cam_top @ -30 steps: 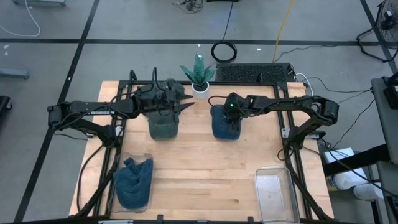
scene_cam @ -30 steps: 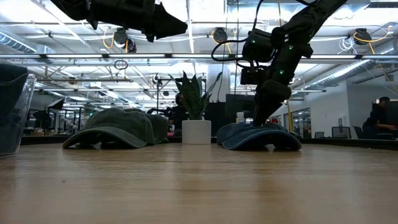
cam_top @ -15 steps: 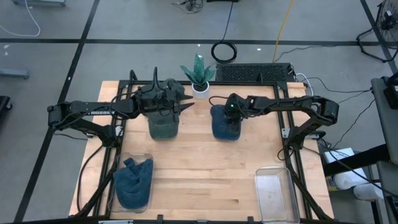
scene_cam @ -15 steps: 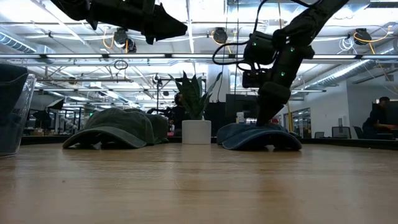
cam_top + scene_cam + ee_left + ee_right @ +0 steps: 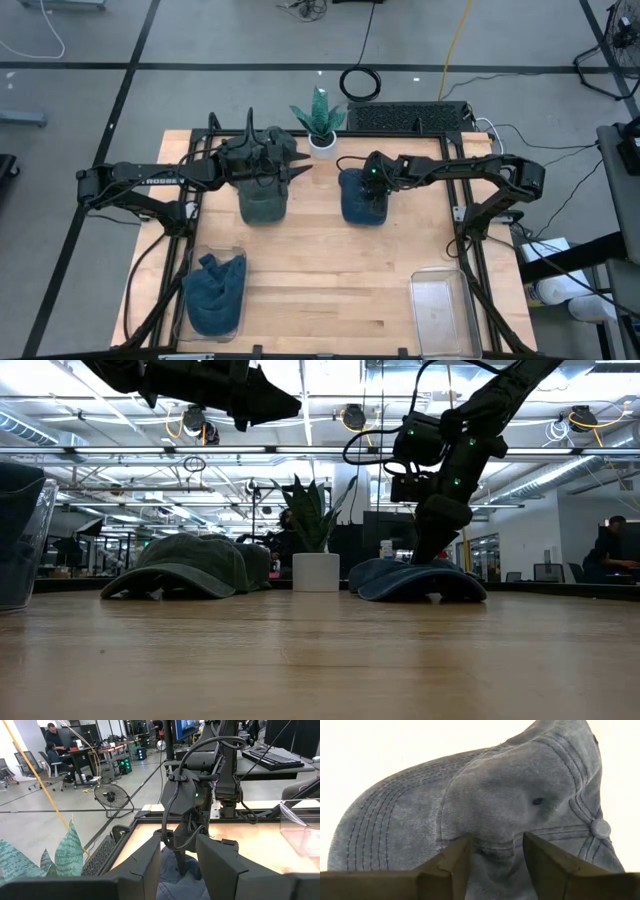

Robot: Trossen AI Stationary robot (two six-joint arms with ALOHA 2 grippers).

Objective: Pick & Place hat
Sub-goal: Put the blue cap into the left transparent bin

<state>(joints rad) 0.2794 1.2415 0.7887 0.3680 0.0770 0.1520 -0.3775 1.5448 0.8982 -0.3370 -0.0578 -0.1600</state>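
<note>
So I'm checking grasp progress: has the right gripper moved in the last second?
Barely: the right gripper edged slightly away from the potted plant, remaining on the blue hat.

My arms: dark, slim, jointed. Left arm (image 5: 150, 180) carries white lettering along forearm. Right arm (image 5: 470, 168) shows small green light near wrist, black cable looping beside it. My fingers (image 5: 447, 862): flat, angular, tan-looking close up.

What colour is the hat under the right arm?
Faded denim blue hat, with a matching button on top; the right wrist view shows it best.
</note>
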